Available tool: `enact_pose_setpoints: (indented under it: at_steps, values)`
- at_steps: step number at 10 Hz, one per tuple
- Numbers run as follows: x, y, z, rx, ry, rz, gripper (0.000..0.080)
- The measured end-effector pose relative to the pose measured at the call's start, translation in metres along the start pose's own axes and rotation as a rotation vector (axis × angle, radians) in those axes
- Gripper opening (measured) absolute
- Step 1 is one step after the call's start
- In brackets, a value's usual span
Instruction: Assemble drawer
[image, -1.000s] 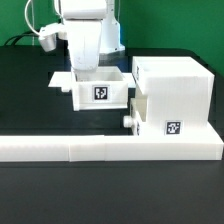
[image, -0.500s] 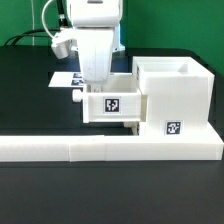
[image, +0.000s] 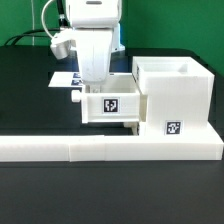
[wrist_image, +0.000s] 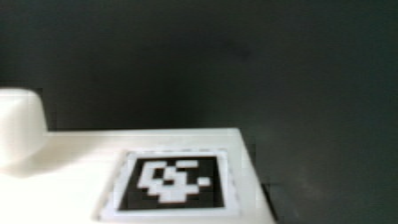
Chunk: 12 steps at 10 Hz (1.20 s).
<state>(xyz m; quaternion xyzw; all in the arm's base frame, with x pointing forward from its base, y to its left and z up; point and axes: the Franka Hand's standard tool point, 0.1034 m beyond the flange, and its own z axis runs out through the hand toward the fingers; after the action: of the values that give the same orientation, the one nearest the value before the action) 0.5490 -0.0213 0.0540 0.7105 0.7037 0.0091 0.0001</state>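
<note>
Where the gripper (image: 96, 84) descends, tray (image: 112, 106) directly beneath.

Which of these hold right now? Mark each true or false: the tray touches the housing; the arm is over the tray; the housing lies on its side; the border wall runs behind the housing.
1. The tray sits against the housing. True.
2. The arm stands over the tray. True.
3. The housing lies on its side. False: it stands upright with its opening facing up.
4. The border wall runs behind the housing. False: it runs along the front, nearer the exterior camera.
</note>
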Motion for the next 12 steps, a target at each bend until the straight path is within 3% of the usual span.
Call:
enact_pose_setpoints:
  at_steps: [3,5,12]
  values:
    - [0.0063,0.004,-0.0015,0.002,-0.001,-0.001,0.0042]
    - [0.0047,0.0016,-0.0017,0.03,-0.004,0.001,0.0042]
    - [0.0104,0.0026,-0.001,0.012,0.001,-0.009,0.0042]
